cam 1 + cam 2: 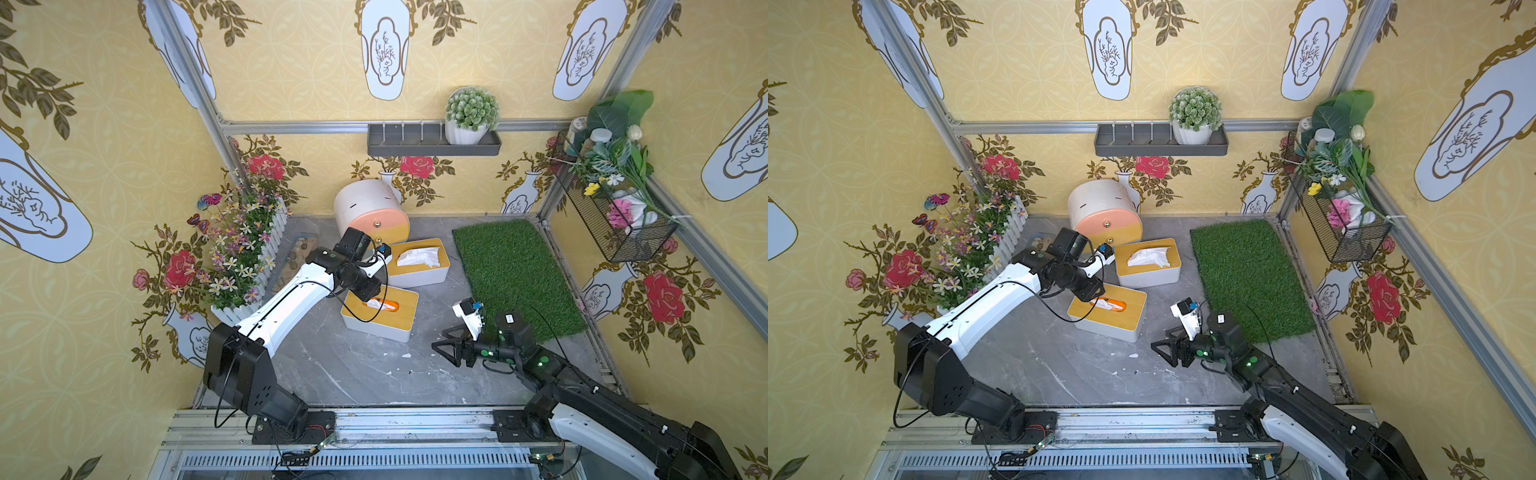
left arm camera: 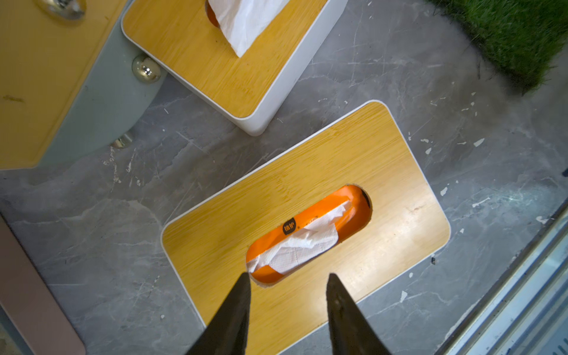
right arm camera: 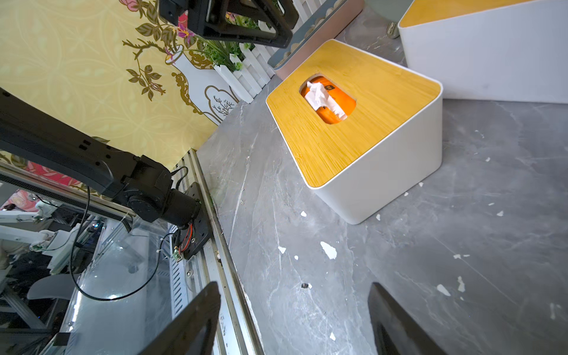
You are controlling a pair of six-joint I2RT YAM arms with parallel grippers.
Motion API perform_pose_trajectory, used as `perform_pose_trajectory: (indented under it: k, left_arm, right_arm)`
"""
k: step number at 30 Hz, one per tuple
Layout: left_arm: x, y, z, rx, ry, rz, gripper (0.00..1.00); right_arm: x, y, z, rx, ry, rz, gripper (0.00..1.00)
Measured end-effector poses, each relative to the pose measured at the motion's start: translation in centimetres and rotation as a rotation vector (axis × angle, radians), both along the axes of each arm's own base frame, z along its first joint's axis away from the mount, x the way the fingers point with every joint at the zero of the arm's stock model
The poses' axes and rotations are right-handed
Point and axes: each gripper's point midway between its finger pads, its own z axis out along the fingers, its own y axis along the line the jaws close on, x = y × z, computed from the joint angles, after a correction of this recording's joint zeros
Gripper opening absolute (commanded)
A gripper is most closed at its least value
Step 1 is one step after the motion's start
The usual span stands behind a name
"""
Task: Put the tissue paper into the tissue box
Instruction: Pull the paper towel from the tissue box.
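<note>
Grey marbled table (image 1: 353, 374), boxed in by yellow floral walls (image 1: 291, 62). Two bamboo-lidded boxes sit mid-table: the near box (image 1: 401, 322) and, at its 1 o'clock, the far box (image 1: 417, 281). Two tissues: the tissue (image 2: 298, 242) lies in the near box's slot on an orange pack (image 2: 358, 216); a second tissue (image 1: 417, 257) sticks up from the far box. One grass mat (image 1: 515, 270) at 2 o'clock, one drum (image 1: 370, 208) at 12, one flower bed (image 1: 237, 249) at 9. Left gripper (image 2: 288, 274) hangs over the slot, fingers parted, empty. Right gripper (image 3: 294, 283), at the near box's 4 o'clock, is spread wide, holding nothing.
</note>
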Motion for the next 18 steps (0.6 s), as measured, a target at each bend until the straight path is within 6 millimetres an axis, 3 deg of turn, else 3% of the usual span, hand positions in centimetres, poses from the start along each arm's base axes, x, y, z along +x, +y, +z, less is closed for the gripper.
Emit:
perform_pose_trajectory:
  k: [5,9,18]
  left_arm:
    - [-0.7,-2.1,-2.2,0.055,0.037,-0.099,0.33]
    - [-0.7,-2.3,-3.9,0.106,0.067,-0.116,0.3]
    - [-1.5,-2.2,-4.6,0.151,0.071,-0.139,0.28]
  right_arm:
    - [-0.2,0.1,-0.1,0.022,0.003,-0.001,0.77]
    - [-0.4,0.2,-0.1,0.042,0.011,-0.005,0.77]
    - [-0.8,-0.1,0.4,0.088,0.01,-0.018,0.77]
